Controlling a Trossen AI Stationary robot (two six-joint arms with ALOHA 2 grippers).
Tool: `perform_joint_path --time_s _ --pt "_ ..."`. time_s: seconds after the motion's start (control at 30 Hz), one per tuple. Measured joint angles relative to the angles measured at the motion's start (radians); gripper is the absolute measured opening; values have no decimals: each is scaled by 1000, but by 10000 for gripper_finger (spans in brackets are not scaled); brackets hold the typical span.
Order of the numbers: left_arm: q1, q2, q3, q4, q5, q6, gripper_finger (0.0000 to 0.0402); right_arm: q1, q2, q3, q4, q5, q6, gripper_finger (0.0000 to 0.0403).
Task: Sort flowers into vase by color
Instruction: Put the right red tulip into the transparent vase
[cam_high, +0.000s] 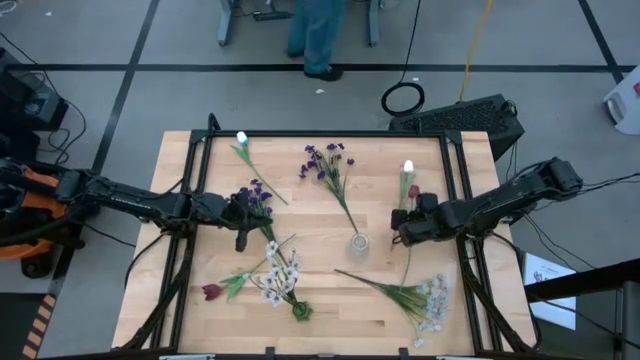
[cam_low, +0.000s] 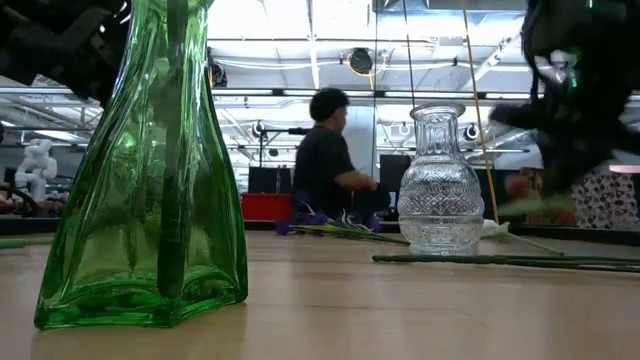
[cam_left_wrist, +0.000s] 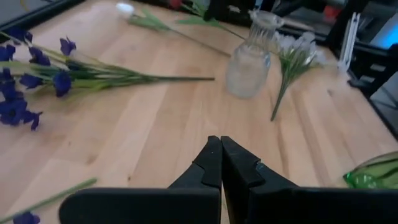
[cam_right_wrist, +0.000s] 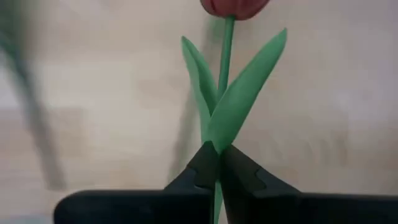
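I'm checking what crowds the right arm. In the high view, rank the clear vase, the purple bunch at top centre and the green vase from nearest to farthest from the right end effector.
Measured from the right end effector, shut on a red tulip:
1. Clear vase, just inboard.
2. Purple bunch, up at centre.
3. Green vase, at the front edge.

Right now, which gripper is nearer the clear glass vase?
The right gripper. It hangs just beside the clear glass vase, shut on a red tulip. The left gripper is farther off across the table, shut, over the purple flowers.
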Motion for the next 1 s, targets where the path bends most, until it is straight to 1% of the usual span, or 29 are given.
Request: perform_joint_path --time_s 0.07,0.17,0.23,0.3,0.33,0.4,0.53,0.63,0.8,1.0 --pt "0 0 0 21 0 0 2 8 -60 38 -16 104 -66 4" --pt "0 0 0 44 0 0 2 23 -151 102 36 296 -252 2" --pt "0 0 0 56 0 0 2 36 -204 134 122 405 -443 2" --pt "0 0 0 55 0 0 2 49 -248 153 253 471 -675 2" --pt "0 0 0 55 0 0 2 55 -267 157 329 488 -797 2" --pt "0 0 0 55 0 0 2 62 -295 157 500 502 -1025 1" --pt "0 0 0 55 0 -1 2 70 -306 157 822 503 -1391 1" --pt "0 0 0 55 0 -1 2 70 -288 157 980 443 -1582 1" --pt "0 0 0 68 0 -1 2 70 -219 157 1118 353 -1674 0" --pt "0 0 0 68 0 -1 2 70 -130 157 1178 333 -1676 0"
